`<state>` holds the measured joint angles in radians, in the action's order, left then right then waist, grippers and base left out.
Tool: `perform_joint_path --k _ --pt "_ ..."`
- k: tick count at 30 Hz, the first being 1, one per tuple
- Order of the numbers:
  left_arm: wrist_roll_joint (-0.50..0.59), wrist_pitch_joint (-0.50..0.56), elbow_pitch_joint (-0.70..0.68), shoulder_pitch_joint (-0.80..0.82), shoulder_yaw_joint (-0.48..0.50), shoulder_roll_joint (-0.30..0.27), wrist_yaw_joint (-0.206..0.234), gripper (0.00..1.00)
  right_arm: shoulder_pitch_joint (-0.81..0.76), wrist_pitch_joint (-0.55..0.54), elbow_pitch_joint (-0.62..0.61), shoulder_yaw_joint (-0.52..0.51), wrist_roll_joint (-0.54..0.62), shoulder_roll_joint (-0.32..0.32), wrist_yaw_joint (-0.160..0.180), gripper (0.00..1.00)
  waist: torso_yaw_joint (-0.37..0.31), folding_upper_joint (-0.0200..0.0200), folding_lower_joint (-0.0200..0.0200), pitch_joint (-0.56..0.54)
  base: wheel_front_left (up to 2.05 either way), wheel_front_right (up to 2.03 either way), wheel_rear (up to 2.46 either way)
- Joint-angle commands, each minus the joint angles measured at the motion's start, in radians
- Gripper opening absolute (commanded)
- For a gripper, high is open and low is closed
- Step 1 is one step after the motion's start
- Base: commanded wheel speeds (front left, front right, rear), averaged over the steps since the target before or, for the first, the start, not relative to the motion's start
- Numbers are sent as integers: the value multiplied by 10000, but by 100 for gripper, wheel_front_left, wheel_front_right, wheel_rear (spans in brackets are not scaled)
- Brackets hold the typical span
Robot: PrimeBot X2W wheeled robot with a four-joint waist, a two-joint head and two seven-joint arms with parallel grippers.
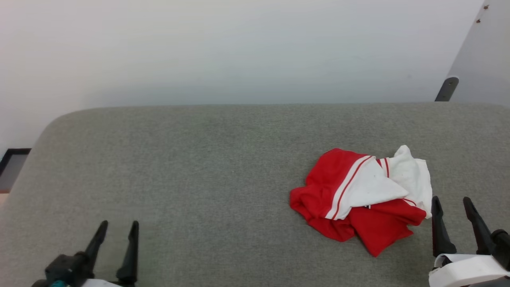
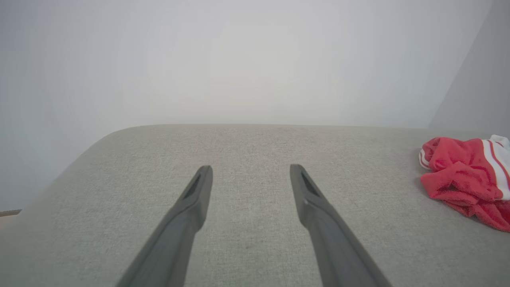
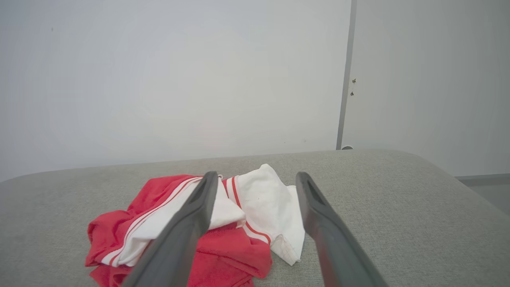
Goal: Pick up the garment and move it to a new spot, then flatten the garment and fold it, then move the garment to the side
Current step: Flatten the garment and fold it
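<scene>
Our left gripper (image 1: pixel 119 225), right gripper (image 1: pixel 451 199): both spread, empty, low over cushion (image 1: pixel 199 167). Garment (image 1: pixel 346 187): crumpled, lettering hidden.

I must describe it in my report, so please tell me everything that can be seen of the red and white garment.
The garment is a small shirt of soft knit-looking cloth, red with white parts and red-and-white striped trim. It lies crumpled in a loose heap, folded over itself, on the right part of the grey fabric surface. No print can be read. The open right gripper stands beside its right edge, not holding it.
</scene>
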<state>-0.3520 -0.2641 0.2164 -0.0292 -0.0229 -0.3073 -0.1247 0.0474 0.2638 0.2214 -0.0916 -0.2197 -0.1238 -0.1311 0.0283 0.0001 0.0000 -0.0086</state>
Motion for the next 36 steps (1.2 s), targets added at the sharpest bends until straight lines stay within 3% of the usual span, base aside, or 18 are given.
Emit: perform_joint_path --k 1,4,8,15,19,27,36 --pt "-52 -1 -24 -83 -7 114 -56 100 56 6 4 46 32 36 6 100 -100 -1 0 25 0 0 0" --pt "-161 14 35 310 -682 73 -64 100 174 6 -59 23 -18 91 6 100 -273 -1 0 122 0 0 0" --pt "-606 738 -6 1707 -2863 -673 -63 100 277 7 -38 25 -78 222 6 100 -628 -1 0 427 0 0 0" --pt "-2977 4310 -211 5690 -8067 -2174 -50 100 686 6 -15 92 -138 508 6 100 -1569 -1 0 1199 0 0 0" --pt "-4058 5230 -198 7849 -10090 -2130 -54 100 901 7 -44 68 -201 627 6 100 -2167 -1 0 1612 0 0 0" --pt "-5452 5460 933 10222 -12166 -1565 -54 100 1132 7 -53 235 -593 735 7 100 -3354 -1 0 2188 0 0 0" --pt "-5715 5373 1563 10696 -12565 -1547 -54 100 1134 7 -66 305 -971 740 7 100 -3926 -1 0 2372 0 0 0"
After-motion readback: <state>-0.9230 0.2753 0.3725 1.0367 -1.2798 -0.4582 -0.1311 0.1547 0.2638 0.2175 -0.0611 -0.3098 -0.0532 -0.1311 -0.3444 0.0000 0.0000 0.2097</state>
